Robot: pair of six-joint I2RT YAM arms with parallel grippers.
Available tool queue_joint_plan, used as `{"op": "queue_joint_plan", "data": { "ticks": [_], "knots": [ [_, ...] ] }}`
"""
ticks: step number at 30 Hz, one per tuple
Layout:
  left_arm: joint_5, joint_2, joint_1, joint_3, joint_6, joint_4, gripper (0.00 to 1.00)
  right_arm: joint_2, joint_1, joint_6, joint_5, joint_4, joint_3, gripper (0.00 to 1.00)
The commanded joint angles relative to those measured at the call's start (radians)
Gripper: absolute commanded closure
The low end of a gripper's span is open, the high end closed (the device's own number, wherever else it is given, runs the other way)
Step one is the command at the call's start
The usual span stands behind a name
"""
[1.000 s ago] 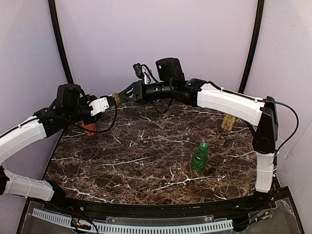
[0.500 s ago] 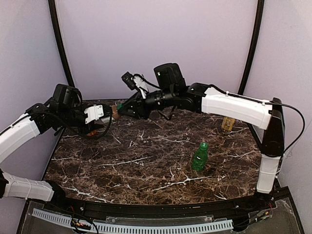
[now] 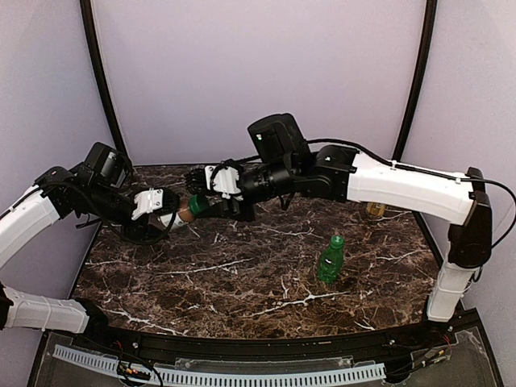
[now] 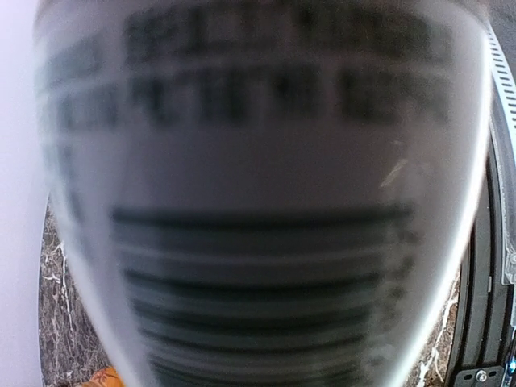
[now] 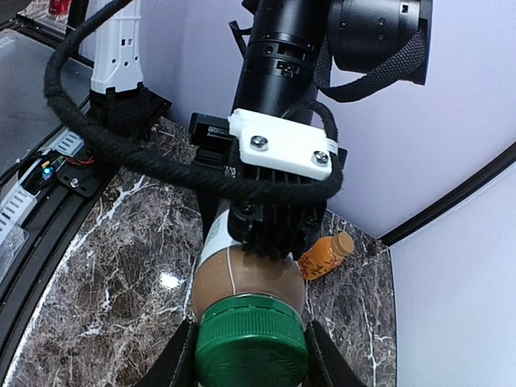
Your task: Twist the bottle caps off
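Brown bottle held sideways in the air over the back-left part of the counter, left jaws clenched around its labelled body. Dark green cap on its neck, pointing toward the right arm, pinched in the right jaws, one finger against each side. Green bottle upright on the counter toward the right, well apart from both arms, bright green cap on. Orange bottle upright near the back wall, tan cap on. Yellowish bottle at back right, partly hidden behind the right arm.
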Motion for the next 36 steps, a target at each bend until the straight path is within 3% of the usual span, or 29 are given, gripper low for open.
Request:
{"op": "queue_joint_plan", "data": {
  "ticks": [1, 4, 9, 14, 18, 23, 29, 36],
  "knots": [
    [0.204, -0.025, -0.033, 0.03, -0.093, 0.084, 0.98, 0.04, 0.05, -0.137, 0.091, 0.112, -0.029, 0.62],
    [0.151, -0.045, -0.033, 0.015, -0.1, 0.109, 0.98, 0.005, 0.05, -0.06, 0.086, 0.166, -0.049, 0.31],
    [0.053, -0.067, -0.033, -0.025, -0.131, 0.182, 0.98, -0.081, 0.043, 0.032, 0.124, 0.261, -0.158, 0.08],
    [-0.058, -0.079, -0.033, -0.049, -0.137, 0.279, 0.95, -0.125, 0.009, 0.265, 0.089, 0.289, -0.181, 0.03],
    [-0.221, -0.085, -0.033, -0.091, -0.123, 0.42, 0.91, -0.107, -0.041, 0.568, 0.02, 0.313, -0.13, 0.01],
    [-0.459, -0.083, -0.034, -0.139, -0.098, 0.582, 0.91, -0.033, -0.07, 0.918, 0.12, 0.301, -0.042, 0.08],
    [-0.493, -0.086, -0.036, -0.159, -0.065, 0.623, 0.91, 0.017, -0.098, 1.19, 0.14, 0.296, 0.019, 0.15],
    [-0.482, -0.082, -0.039, -0.165, -0.067, 0.622, 0.91, 0.092, -0.101, 1.253, 0.08, 0.278, 0.117, 0.21]
  ]
}}
